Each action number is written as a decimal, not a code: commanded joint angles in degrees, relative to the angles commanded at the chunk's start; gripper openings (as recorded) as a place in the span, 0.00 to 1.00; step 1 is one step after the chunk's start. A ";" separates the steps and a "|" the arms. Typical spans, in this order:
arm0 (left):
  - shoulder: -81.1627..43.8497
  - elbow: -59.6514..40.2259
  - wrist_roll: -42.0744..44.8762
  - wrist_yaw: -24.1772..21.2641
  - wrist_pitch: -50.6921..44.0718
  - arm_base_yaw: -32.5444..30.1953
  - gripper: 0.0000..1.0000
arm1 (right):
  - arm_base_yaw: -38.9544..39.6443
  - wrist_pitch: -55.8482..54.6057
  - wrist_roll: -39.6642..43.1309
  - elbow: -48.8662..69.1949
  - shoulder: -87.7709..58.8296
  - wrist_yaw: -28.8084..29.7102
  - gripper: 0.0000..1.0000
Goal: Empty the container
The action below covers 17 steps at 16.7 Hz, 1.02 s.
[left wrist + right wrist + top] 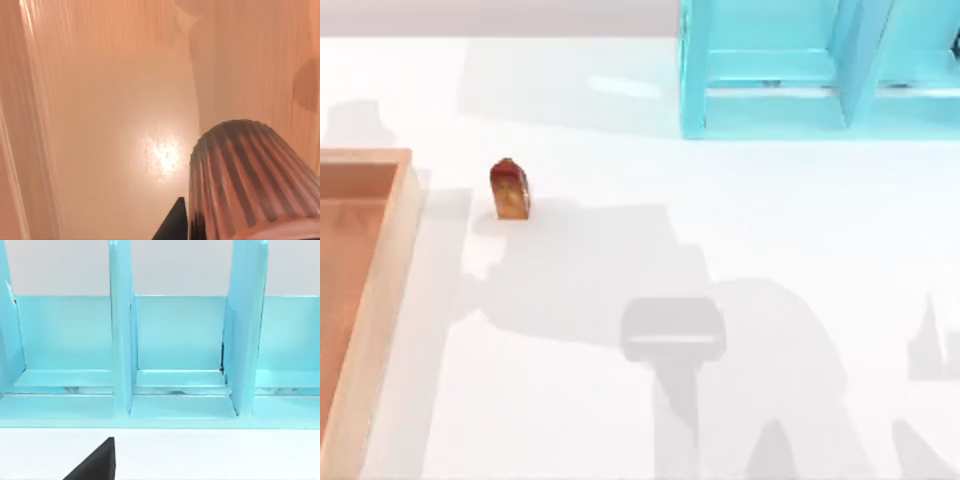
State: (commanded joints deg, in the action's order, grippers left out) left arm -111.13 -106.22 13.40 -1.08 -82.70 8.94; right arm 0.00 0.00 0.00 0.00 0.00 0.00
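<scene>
Container at the bench's nine o'clock edge

We saw the container (380, 300) at nine o'clock, our left wrist camera over its floor beside a ribbed dark cup (250, 180); a small red-brown block (509, 189) stood just right of it; end effectors' state: cannot tell.

1. My top camera looks straight down on the table (720, 230).
2. My left wrist camera sits close inside the wooden box (380, 260).
3. My right wrist camera faces the turquoise shelf (175, 340), shared with the top view.
</scene>
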 joint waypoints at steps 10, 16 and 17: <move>-1.62 9.82 -28.20 -1.11 14.18 -30.86 0.00 | 0.00 0.00 0.00 0.00 0.00 0.00 1.00; -3.49 14.58 -38.79 1.46 15.68 -36.98 0.00 | 0.00 0.00 0.00 0.00 0.00 0.00 1.00; -3.49 14.58 -38.79 1.46 15.68 -36.98 0.00 | 0.00 0.00 0.00 0.00 0.00 0.00 1.00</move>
State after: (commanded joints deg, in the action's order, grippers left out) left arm -114.63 -91.64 -25.39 0.38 -67.02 -28.04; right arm 0.00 0.00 0.00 0.00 0.00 0.00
